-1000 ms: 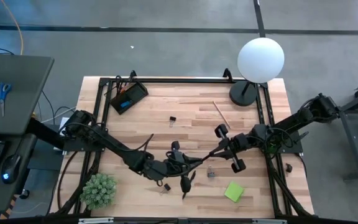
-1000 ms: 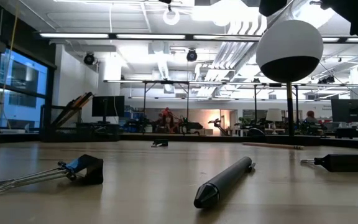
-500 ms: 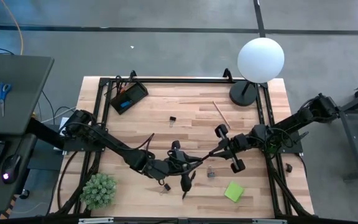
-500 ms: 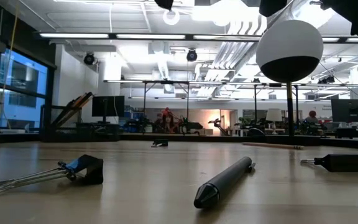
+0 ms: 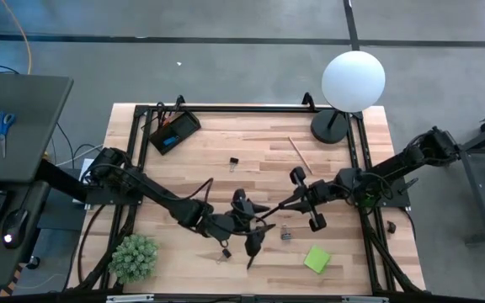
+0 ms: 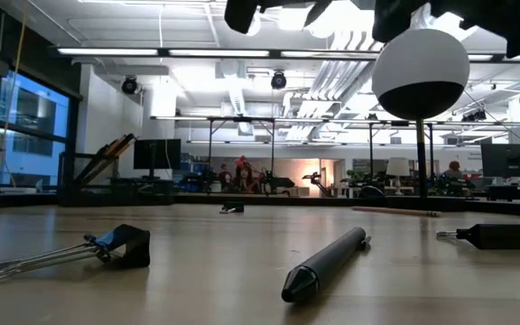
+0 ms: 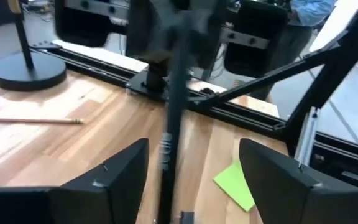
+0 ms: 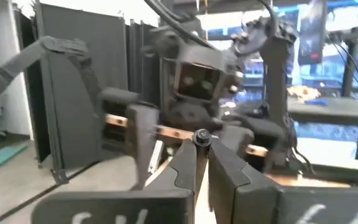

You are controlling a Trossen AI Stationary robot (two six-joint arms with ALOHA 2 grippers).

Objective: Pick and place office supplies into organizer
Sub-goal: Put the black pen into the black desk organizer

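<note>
A thin black pen [image 5: 276, 206] hangs level above the table's middle, between my two grippers. My right gripper [image 5: 291, 202], reaching in from the table's right, is shut on it. My left gripper [image 5: 249, 215] faces it from the left and stands open. Its fingers [image 7: 123, 168] flank the pen [image 7: 169, 124] without touching it. The black organizer [image 5: 173, 130] sits at the far left corner with orange and blue items inside. On the table lie a thick black marker [image 6: 323, 262], binder clips [image 6: 106, 253] [image 6: 490, 236], a wooden pencil [image 5: 300, 154] and a green sticky-note pad [image 5: 317, 258]. My right gripper pinches the pen's right end [image 8: 201, 138] between its two fingertips. The fingers come level from the table's right side, and the pen carries on along their line toward my left gripper. The pen is lifted clear of the table, roughly level.
A lamp with a white globe [image 5: 354, 80] and round black base [image 5: 331, 126] stands at the far right. A green spiky plant [image 5: 133, 257] sits at the near left corner. A small binder clip [image 5: 233, 162] lies mid-table. A black frame [image 5: 251, 109] borders the tabletop.
My left gripper has opened and let go of the pen, which stays lifted in my right gripper. Dark parts of both hands now show lower at the top of the low view.
</note>
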